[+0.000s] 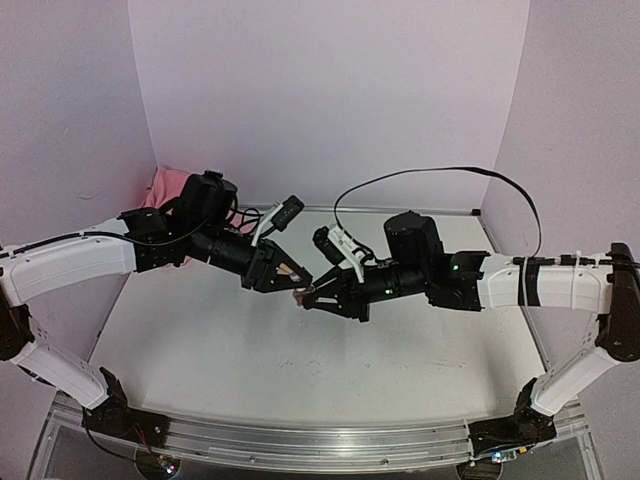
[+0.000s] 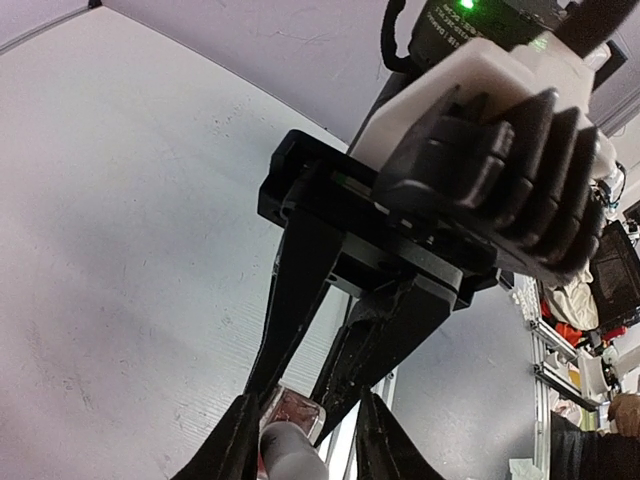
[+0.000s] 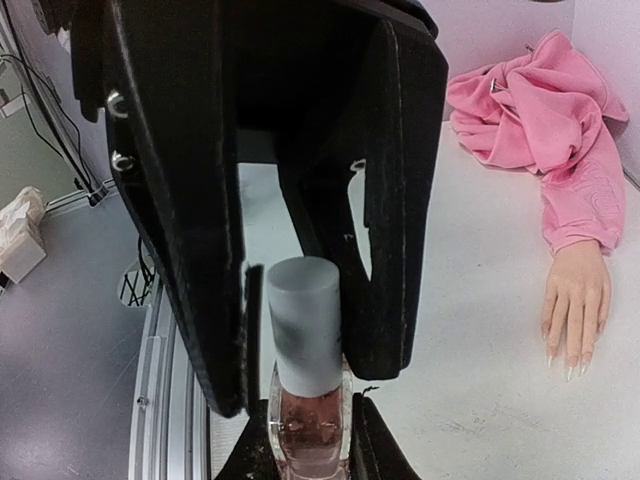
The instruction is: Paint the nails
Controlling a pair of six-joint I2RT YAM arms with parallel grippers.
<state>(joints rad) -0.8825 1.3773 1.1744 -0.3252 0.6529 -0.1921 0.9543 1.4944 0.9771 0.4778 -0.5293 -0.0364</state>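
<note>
We take the polish bottle (image 3: 312, 420) as our landmark; it is held in the air above the middle of the table (image 1: 200, 340). The left arm (image 1: 70, 265) and the right arm (image 1: 560, 285) reach in from opposite sides and meet at the bottle.

Well away from it, toward the far left corner, a pink sleeve (image 3: 530, 120) lies crumpled on the table. The mannequin hand (image 3: 575, 300) extends from the sleeve, lying flat, palm down, with its fingers pointing toward the right side of the table.

The right gripper (image 3: 314, 450) is clamped on the bottle's glass body and holds it upright. The left gripper (image 2: 300, 445) straddles the white cap (image 3: 305, 320), one finger on each side and close. We cannot tell whether the fingers actually press on the cap or only flank it.

The nails (image 3: 572, 368), tiny and pale at the fingertips, sit far from the bottle and look unpainted.

We judge the step in hand to be uncapping, since the cap is still on. Next, the left fingers must pinch the cap firmly and twist it while the right keeps the bottle steady. The brush can then be drawn straight out and carried to the nails.
</note>
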